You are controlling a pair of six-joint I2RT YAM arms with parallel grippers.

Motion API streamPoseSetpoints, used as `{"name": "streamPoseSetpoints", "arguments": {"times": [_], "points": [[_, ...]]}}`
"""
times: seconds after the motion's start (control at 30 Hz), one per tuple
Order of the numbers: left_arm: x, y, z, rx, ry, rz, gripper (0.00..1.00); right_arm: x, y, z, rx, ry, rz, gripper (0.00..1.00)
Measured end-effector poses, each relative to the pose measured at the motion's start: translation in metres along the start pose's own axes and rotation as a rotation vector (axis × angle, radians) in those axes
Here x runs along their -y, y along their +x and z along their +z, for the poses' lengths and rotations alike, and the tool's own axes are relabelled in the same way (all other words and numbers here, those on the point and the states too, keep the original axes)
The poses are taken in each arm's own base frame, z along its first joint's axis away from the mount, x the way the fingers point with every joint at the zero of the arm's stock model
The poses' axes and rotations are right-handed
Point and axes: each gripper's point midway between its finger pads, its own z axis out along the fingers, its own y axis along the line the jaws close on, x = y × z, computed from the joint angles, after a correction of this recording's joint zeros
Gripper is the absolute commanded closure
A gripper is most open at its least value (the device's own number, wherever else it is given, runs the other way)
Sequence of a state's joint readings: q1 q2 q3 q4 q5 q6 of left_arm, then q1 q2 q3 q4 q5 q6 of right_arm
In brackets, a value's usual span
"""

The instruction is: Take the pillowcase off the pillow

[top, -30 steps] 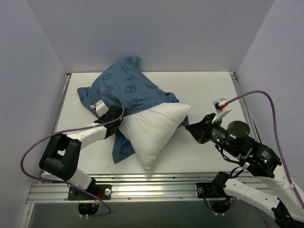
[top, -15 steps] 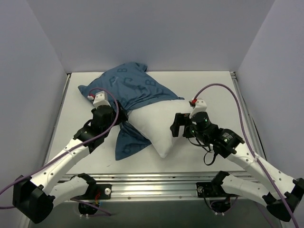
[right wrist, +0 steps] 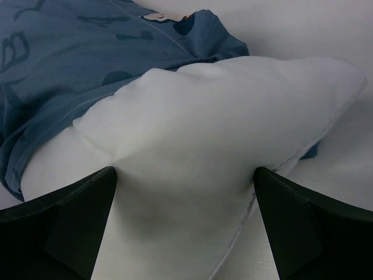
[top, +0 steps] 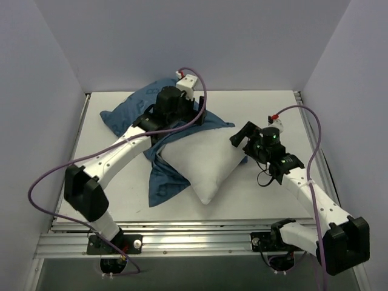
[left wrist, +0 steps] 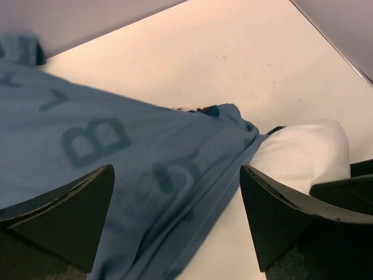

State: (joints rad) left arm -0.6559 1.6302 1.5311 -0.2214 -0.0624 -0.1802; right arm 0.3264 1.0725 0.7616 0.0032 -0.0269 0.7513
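Top external view: a white tabletop (top: 267, 109) sits boxed in by pale lilac walls (top: 200, 42) at the back and on both sides, with a metal rail (top: 200, 233) along its near edge. The pillowcase (top: 130, 109) lies bunched at upper left of centre. Its blue cloth covers the far end of the pillow (top: 206, 167), whose bare white corner points toward the bottom of the frame.

Left wrist view: the left tool (left wrist: 176, 175) hangs over the lettered blue cloth, fingers apart with nothing between them.

Right wrist view: the right tool (right wrist: 185, 172) faces the pillow's bare bulge with its fingers apart. I cannot tell whether they touch it.

From above, bare tabletop shows at the upper right and down the right side. The pillowcase's left corner lies near the left wall.
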Motion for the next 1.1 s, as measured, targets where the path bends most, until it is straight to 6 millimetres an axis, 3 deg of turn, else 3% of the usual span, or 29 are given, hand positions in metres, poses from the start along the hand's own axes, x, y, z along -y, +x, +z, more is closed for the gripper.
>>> {"name": "streamPoseSetpoints", "arguments": {"times": [0.13,0.23,0.27,0.3,0.4,0.5,0.53,0.57,0.6,0.63,0.73,0.9,1.1], "points": [[0.015,0.013,0.048,-0.068,0.063,0.053,0.03,-0.004,0.007,0.022,-0.04,-0.028,0.026,0.0],[0.018,0.033,0.073,-0.137,0.088,0.078,0.03,-0.003,0.013,0.035,-0.066,-0.038,0.032,0.23],[0.019,0.04,0.079,-0.159,0.094,0.086,0.04,-0.003,0.014,0.039,-0.069,-0.043,0.035,0.44],[0.019,0.048,0.084,-0.185,0.103,0.094,0.05,-0.004,0.015,0.042,-0.07,-0.054,0.033,0.55],[0.019,0.067,0.091,-0.247,0.118,0.116,0.08,-0.007,0.018,0.045,-0.076,-0.087,0.035,0.77],[0.02,0.073,0.095,-0.273,0.135,0.136,0.19,-0.011,0.018,0.047,-0.076,-0.111,0.023,1.0],[0.02,0.073,0.096,-0.276,0.137,0.141,0.27,-0.012,0.018,0.047,-0.075,-0.117,0.018,1.0],[0.02,0.074,0.098,-0.278,0.136,0.145,0.46,-0.013,0.018,0.047,-0.074,-0.123,0.015,1.0],[0.019,0.075,0.099,-0.279,0.133,0.146,0.74,-0.014,0.018,0.047,-0.074,-0.126,0.011,1.0],[0.018,0.076,0.101,-0.282,0.129,0.157,0.75,-0.014,0.017,0.047,-0.074,-0.129,0.002,1.0],[0.009,0.08,0.106,-0.285,0.085,0.152,0.97,-0.015,0.017,0.043,-0.077,-0.142,-0.022,1.0],[-0.018,0.067,0.113,-0.236,-0.019,0.091,0.98,-0.03,0.013,0.011,-0.081,-0.22,-0.071,1.0],[-0.083,0.062,0.113,-0.212,-0.2,0.0,0.98,-0.043,0.0,-0.066,-0.04,-0.293,-0.153,1.0]]}}
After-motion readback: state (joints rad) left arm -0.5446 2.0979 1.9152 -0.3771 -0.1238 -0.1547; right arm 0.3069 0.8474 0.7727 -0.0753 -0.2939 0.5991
